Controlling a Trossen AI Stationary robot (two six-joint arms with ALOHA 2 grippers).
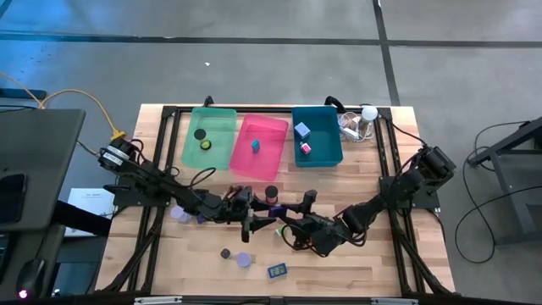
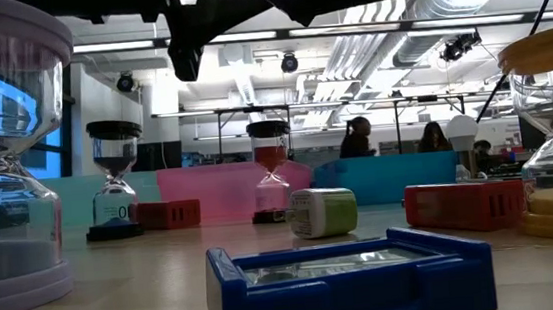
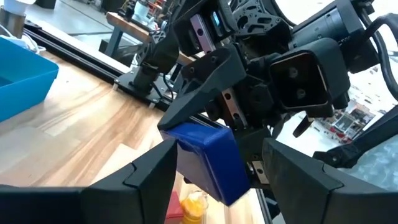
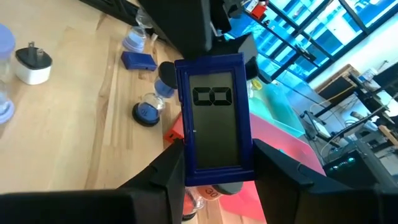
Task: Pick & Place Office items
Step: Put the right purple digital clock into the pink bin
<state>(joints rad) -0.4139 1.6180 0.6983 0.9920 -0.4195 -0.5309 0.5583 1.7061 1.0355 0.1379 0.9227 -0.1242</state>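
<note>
holding a blue digital timer (image 4: 214, 112) mid-table, the right gripper (image 4: 214, 171) is closed on its lower edge while the left gripper (image 3: 217, 165) brackets its far end, apparently not yet clamped. release should be delayed until the left grip is confirmed; the bins lie toward 12 o'clock.

blue timer (image 2: 347, 274) cut off at bottom edge.

Pale wooden table (image 1: 373, 254) with visible grain — glossy blue plastic timer (image 4: 216, 118), clear glass hourglasses (image 2: 271, 171).
</note>
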